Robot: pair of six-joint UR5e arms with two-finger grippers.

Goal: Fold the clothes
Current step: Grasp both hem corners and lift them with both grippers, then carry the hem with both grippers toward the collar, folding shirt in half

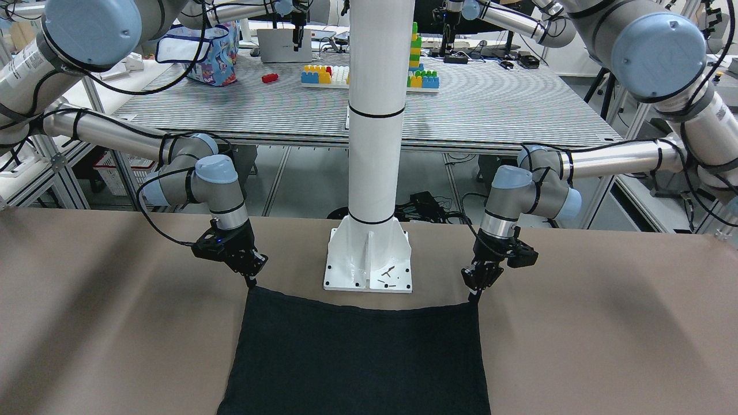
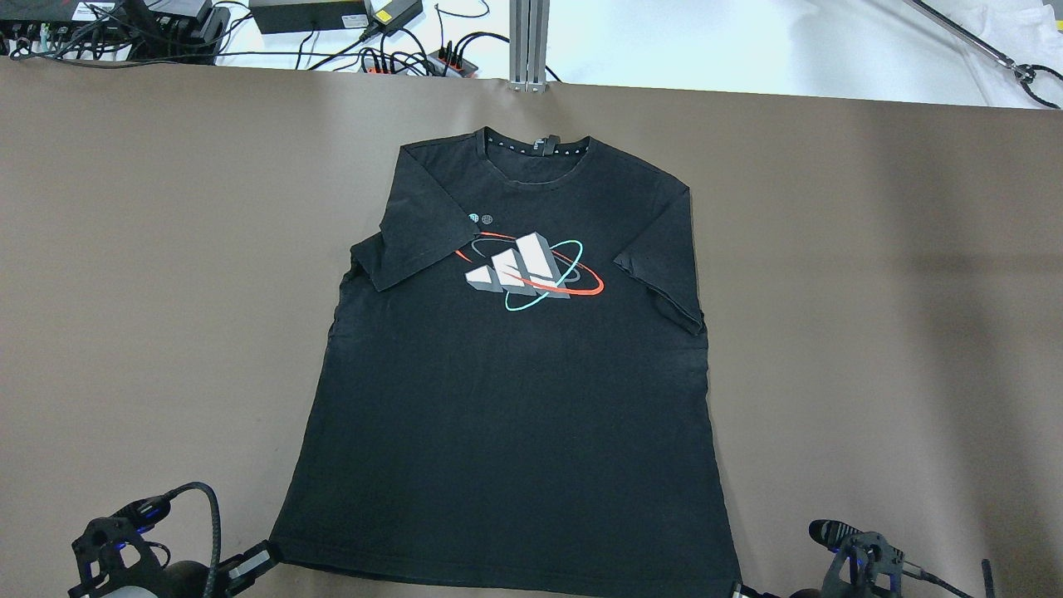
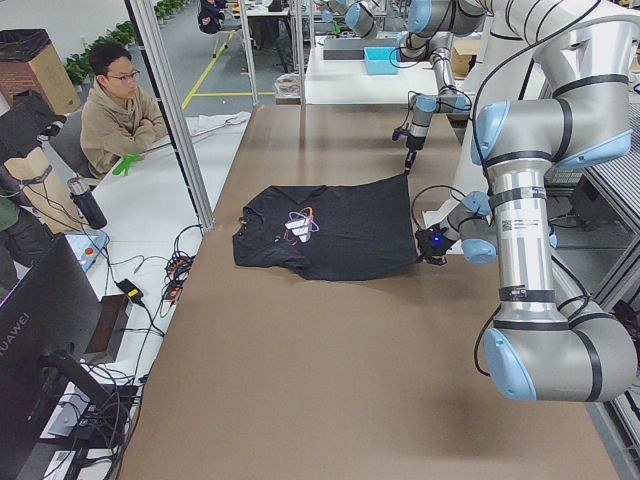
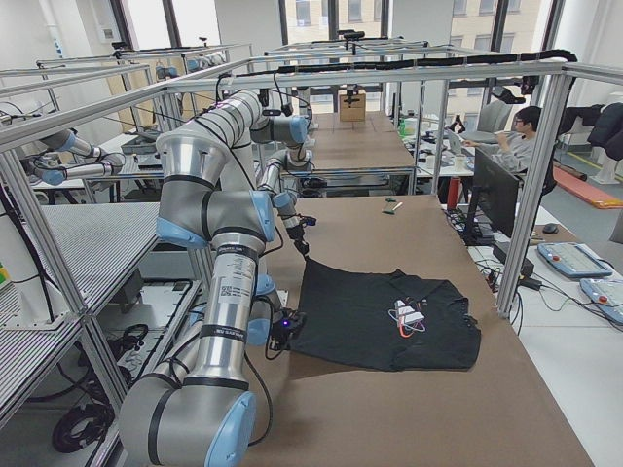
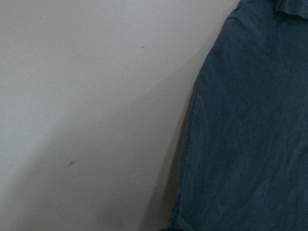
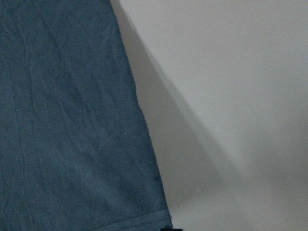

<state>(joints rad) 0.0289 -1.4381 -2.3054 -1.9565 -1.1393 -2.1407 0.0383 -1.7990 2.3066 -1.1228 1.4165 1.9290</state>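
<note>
The clothes are one black T-shirt (image 2: 515, 415) with a white, red and teal print, lying flat on the brown table, collar at the far side and hem toward me. Its hem (image 1: 357, 311) dips in the middle between two raised corners. My left gripper (image 1: 476, 295) pinches the hem corner on the front-facing view's right, fingers drawn to a point. At the other hem corner my right gripper (image 1: 251, 282) is shut in the same way. Both wrist views show only shirt edge (image 5: 250, 134) (image 6: 67, 125) and table.
The white post's base plate (image 1: 369, 271) stands just behind the hem. Cables and power strips (image 2: 390, 50) lie beyond the table's far edge. A seated person (image 3: 115, 110) is past that side. A striped table with toy blocks (image 1: 323, 75) and a blue bag (image 1: 210, 52) is behind me.
</note>
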